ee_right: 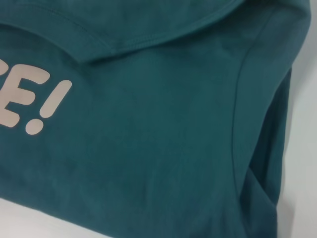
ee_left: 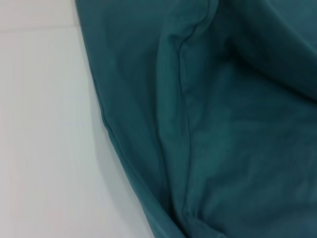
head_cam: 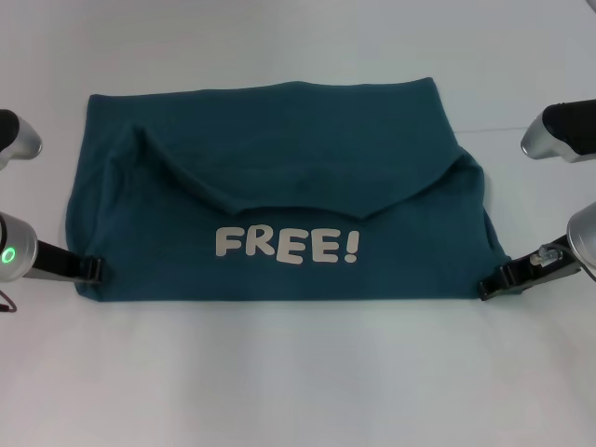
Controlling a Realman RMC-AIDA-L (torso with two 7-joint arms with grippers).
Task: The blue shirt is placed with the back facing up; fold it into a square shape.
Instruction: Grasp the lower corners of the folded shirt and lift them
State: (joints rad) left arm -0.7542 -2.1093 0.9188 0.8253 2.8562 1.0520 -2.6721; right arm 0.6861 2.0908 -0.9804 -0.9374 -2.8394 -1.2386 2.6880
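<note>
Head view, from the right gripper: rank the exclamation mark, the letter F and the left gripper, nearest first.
From the right gripper at the blue shirt's near right corner:
1. Exclamation mark, right end of the lettering.
2. Letter F, left end of the lettering.
3. Left gripper, at the shirt's opposite near corner.

Looks like a robot test bench or lab, not a home. Plain white counter (head_cam: 298,391) filling the whole head view, bare apart from one blue shirt (head_cam: 279,168) laid flat in the middle. Grey and black robot arms reaching in from both sides, a green status light glowing on the left one. No furniture, walls or household clutter visible anywhere.
</note>
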